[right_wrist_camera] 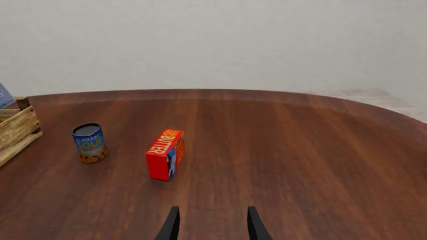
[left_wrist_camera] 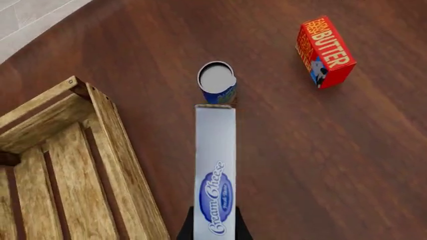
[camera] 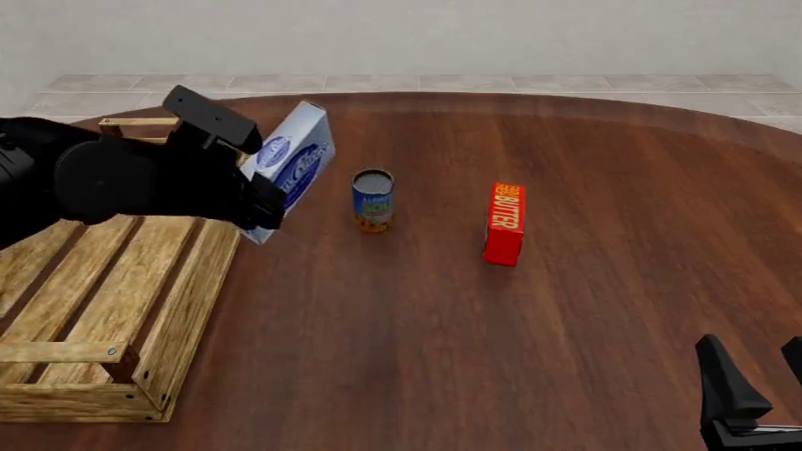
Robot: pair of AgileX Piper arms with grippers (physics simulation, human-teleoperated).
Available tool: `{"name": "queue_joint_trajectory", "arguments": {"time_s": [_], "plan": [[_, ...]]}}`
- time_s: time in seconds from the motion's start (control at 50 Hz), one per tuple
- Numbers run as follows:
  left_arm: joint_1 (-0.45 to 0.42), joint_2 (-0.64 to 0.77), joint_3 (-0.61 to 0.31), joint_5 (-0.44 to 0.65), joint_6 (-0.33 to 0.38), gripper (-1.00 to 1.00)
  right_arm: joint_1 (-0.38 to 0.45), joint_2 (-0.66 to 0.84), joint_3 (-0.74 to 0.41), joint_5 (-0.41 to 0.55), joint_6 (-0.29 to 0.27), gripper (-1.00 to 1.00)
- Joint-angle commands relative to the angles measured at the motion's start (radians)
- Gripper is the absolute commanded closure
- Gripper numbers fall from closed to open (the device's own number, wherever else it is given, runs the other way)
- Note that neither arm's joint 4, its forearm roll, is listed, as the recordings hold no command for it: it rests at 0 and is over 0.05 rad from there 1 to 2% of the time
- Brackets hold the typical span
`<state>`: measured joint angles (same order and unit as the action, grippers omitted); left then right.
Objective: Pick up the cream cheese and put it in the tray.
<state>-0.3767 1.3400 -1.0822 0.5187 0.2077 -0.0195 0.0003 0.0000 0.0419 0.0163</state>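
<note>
Left gripper (left_wrist_camera: 215,231): closed on the cream cheese (camera: 293,162); from my left wrist camera I see the dark fingers pinching the box's near end, one each side.
Cream cheese: I have it lifted off the table, tilted, just past the tray's right wall and near the can in the front view; not inside the tray.
Left arm: reaches in from the left, its bulky dark body raised over the tray (camera: 186,310).
Right gripper (right_wrist_camera: 211,225): fingers parted with nothing between them, low over bare table (camera: 602,310) at the near right, well apart from everything.
Hidden: my left arm covers the box's lower left corner and part of the tray's far end in the front view; the tray runs off the left edge; the right gripper is cut by the frame's bottom corner.
Count: one cream cheese, one tray, one blue can (camera: 372,199), one red butter box (camera: 504,223).
Spacing: can and butter box stand apart on the table, the can between the cream cheese and the butter box.
</note>
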Motion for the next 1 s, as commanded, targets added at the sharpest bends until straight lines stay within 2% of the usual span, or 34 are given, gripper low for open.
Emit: {"name": "queue_joint_trajectory", "arguments": {"time_s": [0.02, 0.5, 0.54, 0.76, 1.0], "plan": [[0.064, 0.001, -0.011, -0.002, 0.016, 1.0, 0.0, 0.0, 0.0, 0.0, 0.0, -1.0], [0.192, 0.027, -0.008, -0.015, 0.065, 1.0, 0.0, 0.002, 0.0, -0.001, 0.001, -1.0], [0.203, 0.028, 0.006, -0.017, 0.085, 1.0, 0.001, 0.002, 0.0, 0.0, 0.0, -1.0], [0.249, 0.027, -0.047, 0.02, 0.082, 1.0, 0.0, 0.001, 0.0, 0.001, 0.001, -1.0], [0.299, 0.025, -0.035, 0.022, 0.096, 1.0, -0.001, 0.001, 0.0, 0.0, 0.002, -1.0]]}}
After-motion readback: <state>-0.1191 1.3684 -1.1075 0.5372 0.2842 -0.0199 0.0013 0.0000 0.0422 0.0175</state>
